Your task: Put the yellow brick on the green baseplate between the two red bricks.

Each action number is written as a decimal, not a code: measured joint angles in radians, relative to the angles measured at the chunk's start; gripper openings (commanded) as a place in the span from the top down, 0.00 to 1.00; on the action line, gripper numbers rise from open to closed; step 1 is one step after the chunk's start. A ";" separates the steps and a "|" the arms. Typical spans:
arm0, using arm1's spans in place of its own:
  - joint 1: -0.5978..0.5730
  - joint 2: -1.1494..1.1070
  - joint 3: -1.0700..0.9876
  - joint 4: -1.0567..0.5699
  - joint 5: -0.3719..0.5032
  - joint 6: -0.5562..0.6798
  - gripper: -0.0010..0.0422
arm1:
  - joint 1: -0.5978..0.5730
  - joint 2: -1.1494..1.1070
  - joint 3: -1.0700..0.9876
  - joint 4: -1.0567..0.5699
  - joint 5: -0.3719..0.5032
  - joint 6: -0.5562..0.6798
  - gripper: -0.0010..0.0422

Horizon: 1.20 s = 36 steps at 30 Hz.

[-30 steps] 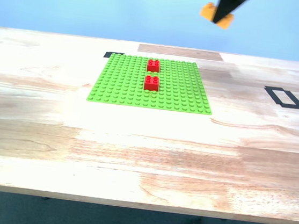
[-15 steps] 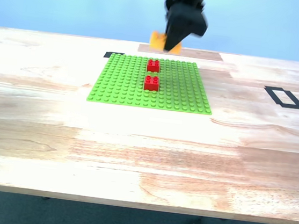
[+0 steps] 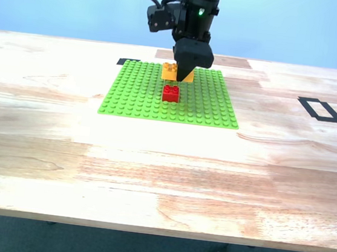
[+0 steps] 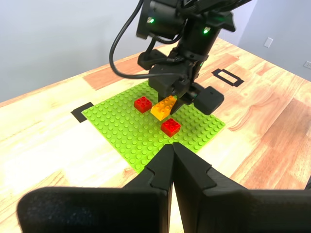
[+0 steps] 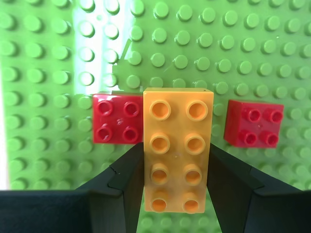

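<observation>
- The green baseplate lay flat on the wooden table and carried the two red bricks: the near red brick in plain sight, the far red brick hidden behind the yellow brick in the exterior view.
- My second gripper was clamped on the yellow brick, jaws pressing its two long sides.
- I held the brick above the plate over the gap between the reds; whether it touched the studs, I could not tell.
- Its studs faced up, and its long axis ran across the line joining the red bricks.
- My first gripper had its jaws pressed together on nothing, back from the plate.
</observation>
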 measured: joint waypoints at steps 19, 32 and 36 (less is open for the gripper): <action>0.000 0.000 0.000 -0.007 0.000 0.026 0.98 | -0.044 0.058 0.026 0.038 -0.025 0.030 0.73; 0.000 0.000 0.000 -0.006 0.000 0.026 0.98 | -0.044 0.053 0.009 0.065 -0.060 0.051 0.56; 0.000 0.000 0.000 -0.006 0.000 0.026 0.98 | -0.043 0.052 0.003 0.076 -0.062 0.051 0.56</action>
